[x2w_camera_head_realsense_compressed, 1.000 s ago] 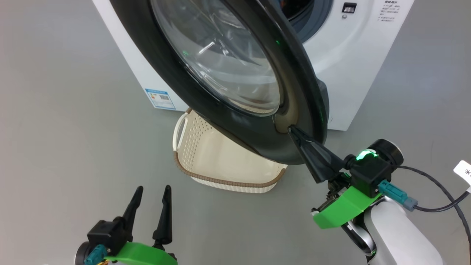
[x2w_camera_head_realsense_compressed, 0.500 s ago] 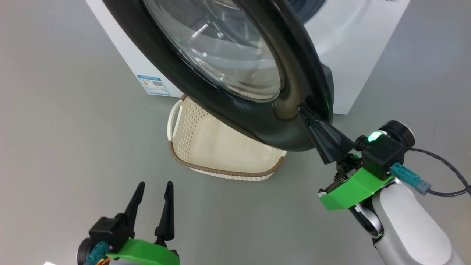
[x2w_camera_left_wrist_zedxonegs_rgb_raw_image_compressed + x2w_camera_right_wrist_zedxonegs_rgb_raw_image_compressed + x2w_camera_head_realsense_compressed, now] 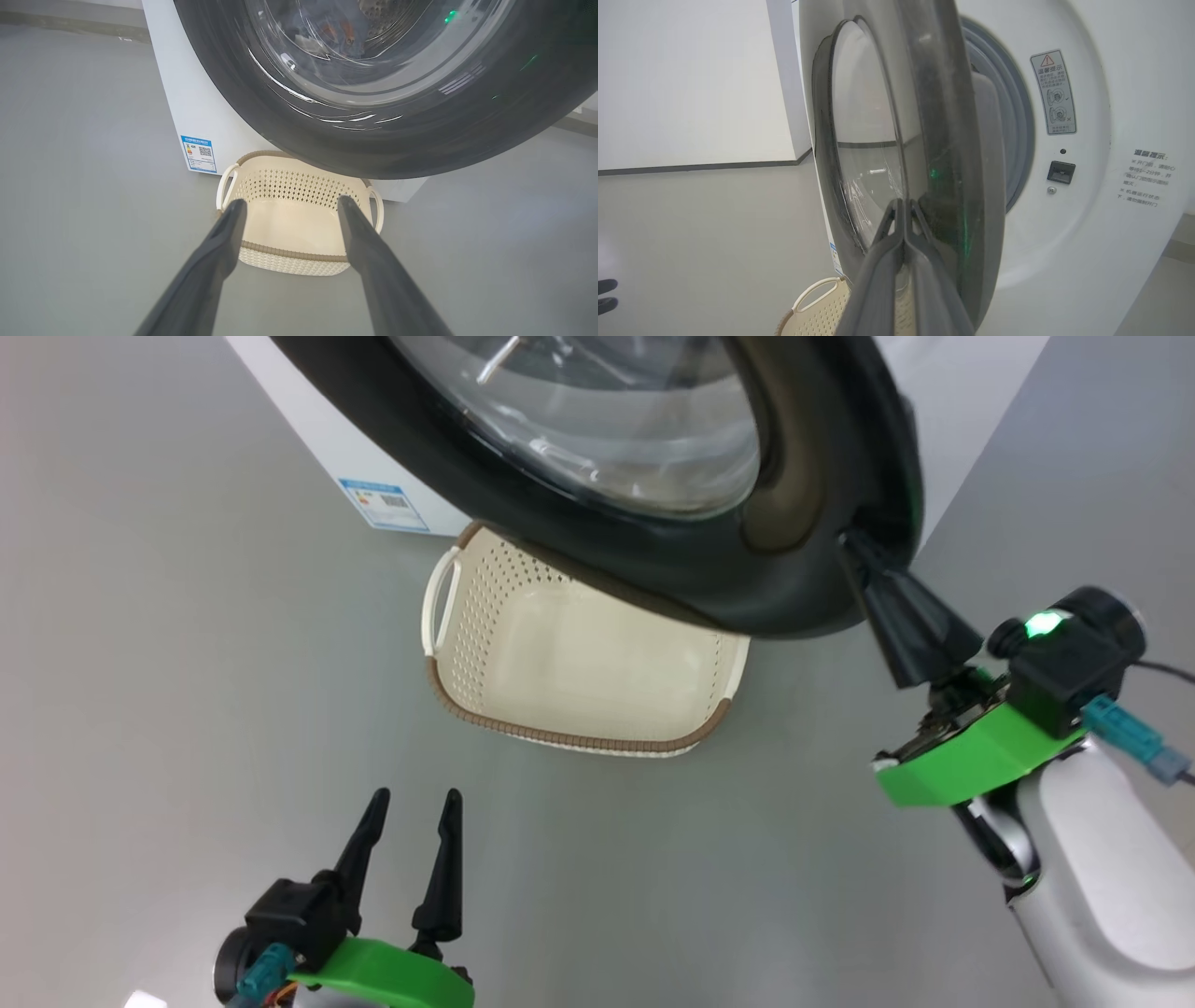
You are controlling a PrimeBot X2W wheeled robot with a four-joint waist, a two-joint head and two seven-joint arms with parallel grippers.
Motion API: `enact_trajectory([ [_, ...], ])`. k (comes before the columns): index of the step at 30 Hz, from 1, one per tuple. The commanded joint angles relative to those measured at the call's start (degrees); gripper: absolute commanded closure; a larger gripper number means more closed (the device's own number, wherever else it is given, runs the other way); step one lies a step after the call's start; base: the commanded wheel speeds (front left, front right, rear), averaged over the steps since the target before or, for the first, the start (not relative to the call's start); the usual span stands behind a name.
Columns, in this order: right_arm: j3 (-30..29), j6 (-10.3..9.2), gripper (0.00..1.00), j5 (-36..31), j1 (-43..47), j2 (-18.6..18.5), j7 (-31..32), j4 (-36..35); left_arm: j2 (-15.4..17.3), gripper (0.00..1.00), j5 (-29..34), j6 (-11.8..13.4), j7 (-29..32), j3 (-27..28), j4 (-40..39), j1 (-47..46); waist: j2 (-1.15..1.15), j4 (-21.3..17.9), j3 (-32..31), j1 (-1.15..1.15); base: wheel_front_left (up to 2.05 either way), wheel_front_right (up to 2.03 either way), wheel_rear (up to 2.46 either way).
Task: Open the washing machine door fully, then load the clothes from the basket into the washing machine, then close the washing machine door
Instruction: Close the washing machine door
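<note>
Partly behind the washing machine door (image 3: 653,588), the basket (image 3: 579,740); right end effector (image 3: 854,551) together, left end effector (image 3: 416,798) apart.

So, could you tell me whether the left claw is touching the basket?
Apart. The head view shows a strip of bare grey floor between the open left claw and the brown rim of the basket.

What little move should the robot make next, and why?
Probably push the door toward the washing machine to shut it. The basket looks empty, the door stands ajar, and the shut right gripper has its tips against the door's rim. The left gripper hangs open, apart.
</note>
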Motion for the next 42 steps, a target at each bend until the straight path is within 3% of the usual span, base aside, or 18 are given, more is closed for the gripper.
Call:
enact_trajectory([
  [1, -0.16, 0.07, 1.0, 0.84, -1.47, -0.64, -0.26, -1.65, 0.64, 0.0, -0.37, 0.36, -0.37, 1.42, -1.74, -1.5, 0.0, 0.78, 1.65, 0.0, 0.0, 0.0, 0.0],
  [24, -1.88, 0.07, 1.0, 3.95, -15.64, -13.01, -0.26, -1.67, 0.64, 0.0, -5.78, 3.94, -0.37, -9.11, -10.25, -4.68, 0.0, 6.91, 12.11, 0.0, 0.0, 0.0, 0.0],
  [30, -2.35, 0.07, 1.0, 4.32, -21.56, -17.19, -0.26, 1.85, 0.64, 0.0, -6.44, 4.83, -0.37, -13.45, -12.3, -6.2, 0.0, 8.91, 13.62, 0.0, 0.0, 0.0, 0.0],
  [42, -2.11, 0.07, 1.0, 2.89, -30.45, -20.78, -0.26, 12.71, 0.64, 0.0, -7.49, 6.0, -0.37, -15.51, -12.12, -6.61, 0.0, 9.8, 13.22, 0.0, 0.0, 0.0, 0.0],
])
